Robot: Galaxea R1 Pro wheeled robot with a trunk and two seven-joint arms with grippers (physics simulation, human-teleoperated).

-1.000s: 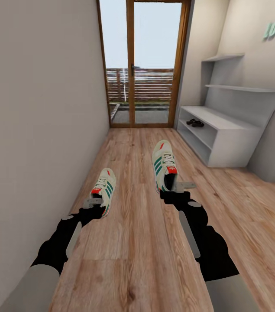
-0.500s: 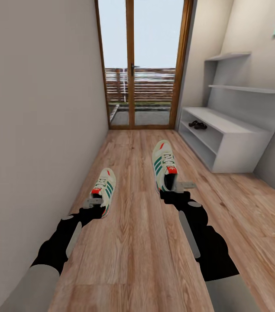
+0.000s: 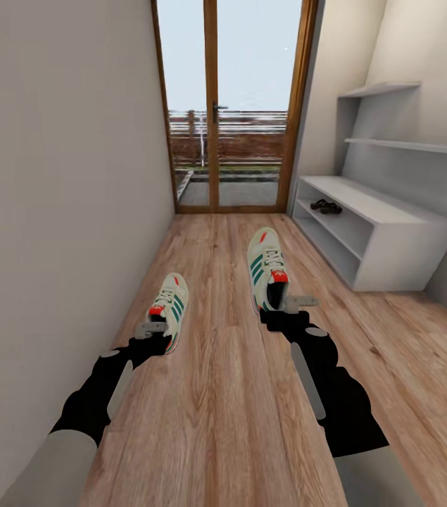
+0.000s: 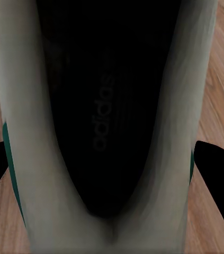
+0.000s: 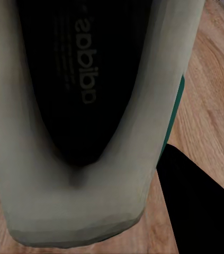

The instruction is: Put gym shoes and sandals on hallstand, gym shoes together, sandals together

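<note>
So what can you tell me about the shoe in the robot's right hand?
The right gym shoe is a cream-white lace-up sneaker with green side stripes and a red tongue patch. The right gripper clamps its heel, toe pointing ahead toward the glass door, above the corridor floor. The right wrist view looks into its dark insole, printed adidas.
</note>
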